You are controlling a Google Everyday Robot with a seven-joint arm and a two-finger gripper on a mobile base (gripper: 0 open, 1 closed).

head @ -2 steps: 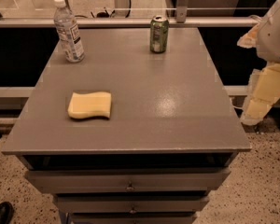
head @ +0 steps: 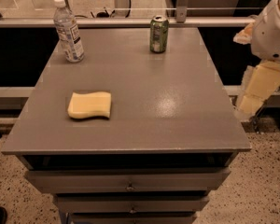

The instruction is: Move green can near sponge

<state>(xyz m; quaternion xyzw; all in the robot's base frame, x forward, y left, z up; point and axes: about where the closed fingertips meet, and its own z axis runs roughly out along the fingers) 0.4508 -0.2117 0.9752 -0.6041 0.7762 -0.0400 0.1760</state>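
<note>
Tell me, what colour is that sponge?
The sponge is pale yellow, camera view; the gripper hangs beside the table.

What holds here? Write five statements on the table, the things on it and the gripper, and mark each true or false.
1. The green can stands upright near the far edge of the table. True.
2. The sponge touches the green can. False: it lies flat on the near left part, well apart from the can.
3. The water bottle stands at the far left corner. True.
4. The gripper holds the green can. False: it hangs beyond the table's right edge, away from the can.
5. The water bottle lies on its side. False: it is upright, with its white cap on.
</note>
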